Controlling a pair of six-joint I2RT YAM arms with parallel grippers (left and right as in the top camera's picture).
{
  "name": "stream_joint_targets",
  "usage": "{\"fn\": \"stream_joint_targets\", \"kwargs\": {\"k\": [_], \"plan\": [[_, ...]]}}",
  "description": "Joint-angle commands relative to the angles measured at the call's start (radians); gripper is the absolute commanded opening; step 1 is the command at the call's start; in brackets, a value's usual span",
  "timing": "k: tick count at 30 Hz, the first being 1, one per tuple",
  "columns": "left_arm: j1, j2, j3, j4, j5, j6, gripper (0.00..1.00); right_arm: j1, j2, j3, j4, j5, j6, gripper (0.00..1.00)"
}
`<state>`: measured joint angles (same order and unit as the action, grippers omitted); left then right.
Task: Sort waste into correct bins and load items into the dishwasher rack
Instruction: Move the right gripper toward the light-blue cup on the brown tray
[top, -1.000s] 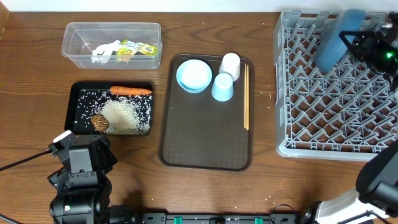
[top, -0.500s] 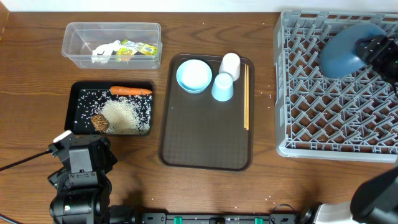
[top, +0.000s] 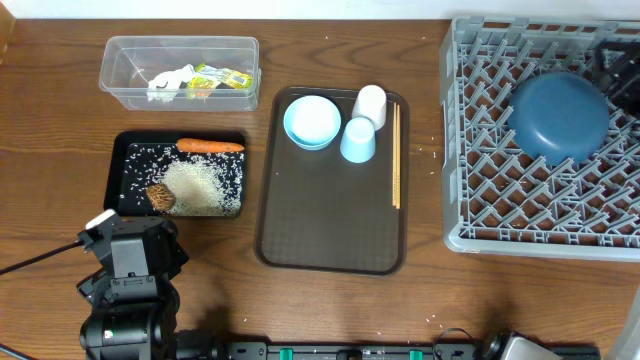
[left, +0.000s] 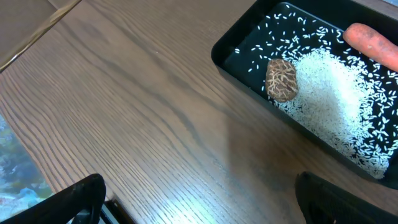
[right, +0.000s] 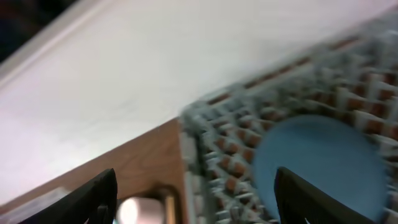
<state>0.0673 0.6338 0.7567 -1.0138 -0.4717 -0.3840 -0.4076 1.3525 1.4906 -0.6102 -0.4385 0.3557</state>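
Observation:
The dark blue dish (top: 560, 118) lies face down on the grey dishwasher rack (top: 500, 190), free of any grip. My right gripper (right: 194, 186) is open and empty above the rack's far edge, with the dish (right: 317, 165) blurred below it. Only a dark bit of it (top: 617, 66) shows overhead, at the right edge. The light blue bowl (top: 312, 121), white cup (top: 370, 102), light blue cup (top: 358, 140) and chopsticks (top: 396, 155) sit on the brown serving tray (top: 330, 225). My left gripper (left: 199, 200) hangs open over bare table near the black tray (left: 249, 59).
The black tray (top: 132, 190) holds the carrot (top: 210, 146), rice (top: 200, 187) and a brown lump (top: 160, 197). The clear tub (top: 125, 75) holds crumpled paper (top: 170, 83) and yellow-green wrappers (top: 222, 78). My left arm (top: 130, 270) sits at the front left.
My right gripper opened and let go of the dark blue dish, which tipped down flat onto the rack. The gripper then drew back toward the right edge. The left arm stayed still.

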Motion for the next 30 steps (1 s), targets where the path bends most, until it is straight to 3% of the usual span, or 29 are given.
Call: {"fn": "stream_joint_targets", "kwargs": {"k": [1,8,18,30], "plan": [[-0.001,0.0,-0.006,-0.002,-0.015,0.013,0.98,0.085,-0.021,0.0,-0.002,-0.071,0.006,0.74],[-0.001,0.0,-0.006,-0.002,-0.015,0.013,0.98,0.354,0.037,0.0,0.005,-0.045,-0.051,0.74],[-0.001,0.0,-0.006,-0.002,-0.015,0.013,0.98,0.745,0.316,0.0,0.024,0.332,-0.083,0.76],[-0.001,0.0,-0.006,-0.002,-0.015,0.013,0.98,0.924,0.552,0.0,0.038,0.517,-0.026,0.81]]}}
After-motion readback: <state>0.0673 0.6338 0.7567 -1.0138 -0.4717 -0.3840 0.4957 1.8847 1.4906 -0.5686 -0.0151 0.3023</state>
